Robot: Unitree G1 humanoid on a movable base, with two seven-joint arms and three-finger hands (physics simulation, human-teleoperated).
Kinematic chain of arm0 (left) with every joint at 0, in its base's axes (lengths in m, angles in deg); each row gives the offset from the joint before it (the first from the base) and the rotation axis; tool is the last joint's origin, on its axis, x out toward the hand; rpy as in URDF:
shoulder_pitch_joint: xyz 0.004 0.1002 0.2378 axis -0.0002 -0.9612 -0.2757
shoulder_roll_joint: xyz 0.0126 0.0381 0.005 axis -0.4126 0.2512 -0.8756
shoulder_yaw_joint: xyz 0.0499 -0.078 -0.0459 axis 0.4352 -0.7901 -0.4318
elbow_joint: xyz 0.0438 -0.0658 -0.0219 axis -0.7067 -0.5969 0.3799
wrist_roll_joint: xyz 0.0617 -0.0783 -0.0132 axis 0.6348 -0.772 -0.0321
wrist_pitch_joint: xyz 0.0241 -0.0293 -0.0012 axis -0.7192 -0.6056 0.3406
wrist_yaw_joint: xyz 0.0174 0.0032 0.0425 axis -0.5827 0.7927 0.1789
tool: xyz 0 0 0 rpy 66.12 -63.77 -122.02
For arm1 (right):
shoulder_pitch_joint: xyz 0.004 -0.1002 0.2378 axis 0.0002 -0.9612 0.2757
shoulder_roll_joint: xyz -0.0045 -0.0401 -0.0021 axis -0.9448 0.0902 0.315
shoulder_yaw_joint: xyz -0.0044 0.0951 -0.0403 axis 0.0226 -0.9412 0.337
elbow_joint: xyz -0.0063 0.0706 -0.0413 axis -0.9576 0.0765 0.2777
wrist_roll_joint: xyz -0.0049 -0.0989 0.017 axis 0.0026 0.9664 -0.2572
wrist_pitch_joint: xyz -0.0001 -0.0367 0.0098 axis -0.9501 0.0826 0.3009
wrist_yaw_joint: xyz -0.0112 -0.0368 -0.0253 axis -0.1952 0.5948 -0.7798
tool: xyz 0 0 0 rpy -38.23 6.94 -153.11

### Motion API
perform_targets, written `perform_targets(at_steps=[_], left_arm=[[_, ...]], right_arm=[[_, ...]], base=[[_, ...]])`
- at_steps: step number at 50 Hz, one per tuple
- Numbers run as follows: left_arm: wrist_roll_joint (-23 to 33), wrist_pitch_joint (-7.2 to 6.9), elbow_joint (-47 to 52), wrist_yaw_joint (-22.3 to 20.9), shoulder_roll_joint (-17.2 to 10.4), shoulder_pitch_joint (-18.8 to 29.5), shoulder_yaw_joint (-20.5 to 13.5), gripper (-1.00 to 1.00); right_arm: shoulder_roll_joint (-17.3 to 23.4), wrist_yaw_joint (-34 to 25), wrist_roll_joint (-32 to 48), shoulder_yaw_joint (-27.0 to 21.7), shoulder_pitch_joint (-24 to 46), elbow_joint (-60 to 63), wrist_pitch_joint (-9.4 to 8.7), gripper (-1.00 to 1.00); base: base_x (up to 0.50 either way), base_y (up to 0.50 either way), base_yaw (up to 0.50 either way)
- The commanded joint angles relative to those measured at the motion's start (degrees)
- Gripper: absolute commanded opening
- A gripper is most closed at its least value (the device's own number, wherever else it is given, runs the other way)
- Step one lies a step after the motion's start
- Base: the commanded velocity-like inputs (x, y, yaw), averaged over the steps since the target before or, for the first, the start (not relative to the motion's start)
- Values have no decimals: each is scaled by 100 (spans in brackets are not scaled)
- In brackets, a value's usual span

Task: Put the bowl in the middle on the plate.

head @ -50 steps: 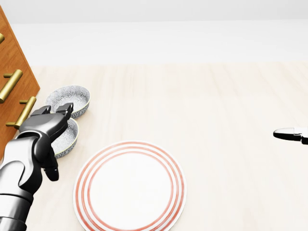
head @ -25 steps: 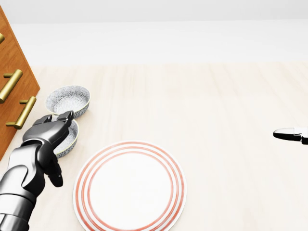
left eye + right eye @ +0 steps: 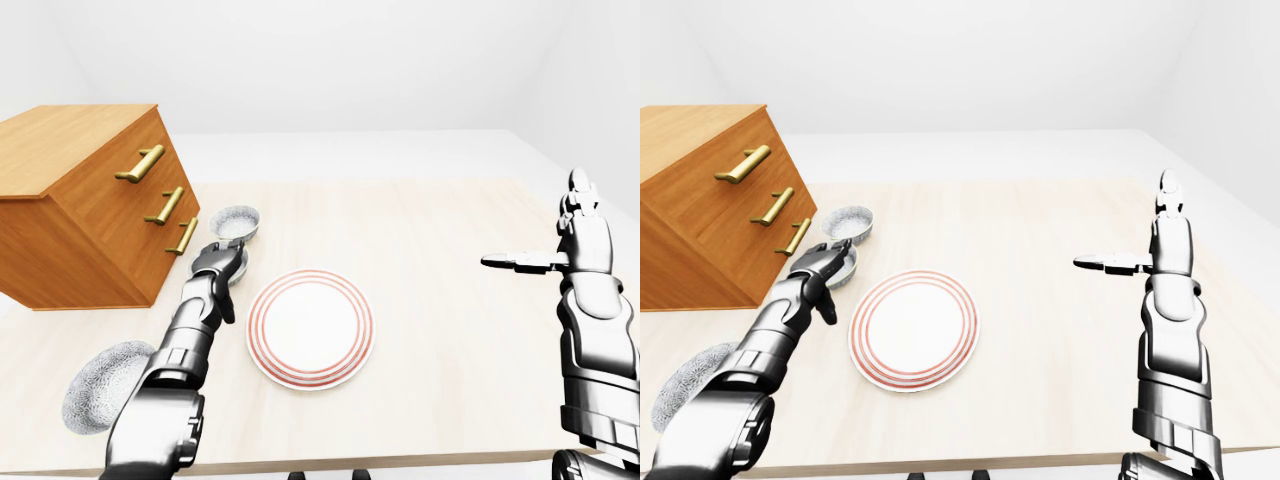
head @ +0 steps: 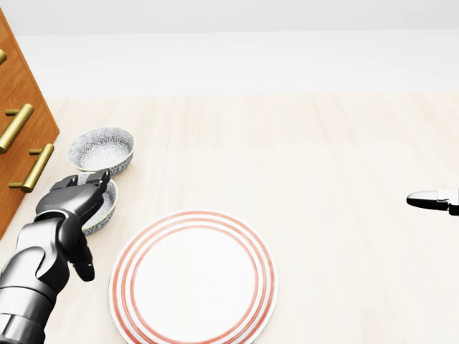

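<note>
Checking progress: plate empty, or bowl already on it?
Empty. The plate shows a bare white centre; the middle bowl lies beside it, under the left hand.

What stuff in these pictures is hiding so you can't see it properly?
Middle bowl: in every view the left hand covers most of it; whether the fingers grip it cannot be told.
Third bowl: absent from the head view; the left arm overlaps it in both eye views.
Right hand: the head view's right edge shows only a fingertip.
Plate: the head view's bottom edge clips it.
</note>
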Motion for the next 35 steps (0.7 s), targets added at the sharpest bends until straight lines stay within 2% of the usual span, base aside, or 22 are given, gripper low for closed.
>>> perform_targets(at_steps=[1, 17, 35], left_arm=[[168, 0, -151, 90, -48, 73, 83, 100], [572, 0, -647, 333, -6, 135, 224, 100], [606, 0, -806, 402, 44, 190, 227, 100]], right_arm=[[-4, -10, 6, -3, -14, 56, 0, 100], [-17, -20, 20, -9, -23, 104, 0, 100], [-33, -19, 34, -14, -36, 112, 0, 100]], base=[[0, 0, 0], [0, 0, 0], [0, 0, 0]])
